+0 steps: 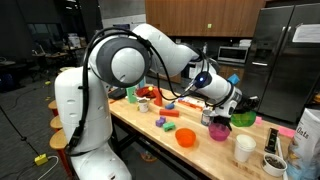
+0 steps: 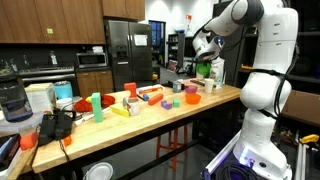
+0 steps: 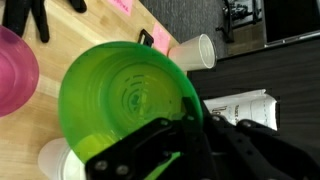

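My gripper [image 3: 192,116] is shut on the rim of a bright green bowl [image 3: 120,100], which fills the middle of the wrist view. In both exterior views the green bowl [image 1: 244,120] [image 2: 205,70] hangs under the gripper [image 1: 234,106] [image 2: 206,52], lifted a little above the wooden table [image 1: 150,135]. A pink bowl [image 3: 14,72] [image 1: 220,130] sits just beside the green one on the tabletop. Below the bowl's edge stands a white paper cup [image 3: 196,50] near the table's edge.
An orange bowl [image 1: 186,137] [image 2: 192,97], a white cup [image 1: 245,148], a cup with dark contents [image 1: 273,161] and a white bag [image 1: 308,135] stand nearby. Red and coloured toys [image 1: 146,98] [image 2: 130,92] crowd the rest of the table. A fridge [image 2: 128,50] stands behind.
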Robot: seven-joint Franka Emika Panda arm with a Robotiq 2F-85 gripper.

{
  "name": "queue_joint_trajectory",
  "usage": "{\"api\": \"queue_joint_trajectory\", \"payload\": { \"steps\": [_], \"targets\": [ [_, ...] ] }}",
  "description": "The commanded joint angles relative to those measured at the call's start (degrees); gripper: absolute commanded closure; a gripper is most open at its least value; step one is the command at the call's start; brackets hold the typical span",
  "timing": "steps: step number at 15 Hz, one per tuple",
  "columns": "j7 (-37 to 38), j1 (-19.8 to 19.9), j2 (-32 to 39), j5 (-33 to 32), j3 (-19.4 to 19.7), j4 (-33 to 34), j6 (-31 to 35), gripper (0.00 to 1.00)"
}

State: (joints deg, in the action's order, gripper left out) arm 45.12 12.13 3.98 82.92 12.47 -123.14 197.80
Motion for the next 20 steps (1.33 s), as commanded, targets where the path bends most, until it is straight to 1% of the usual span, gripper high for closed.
{"api": "queue_joint_trajectory", "payload": {
  "steps": [1,6,20],
  "targets": [
    [-2.9,-1.1,1.3,1.0,-1.2,2.8,-0.4,0.99],
    [-2.9,-2.1,3.1,2.1,-2.4,4.2,-2.8,0.99],
    [-1.7,-2.8,7.5,6.8,-3.9,4.0,-7.7,0.99]
  ]
}}
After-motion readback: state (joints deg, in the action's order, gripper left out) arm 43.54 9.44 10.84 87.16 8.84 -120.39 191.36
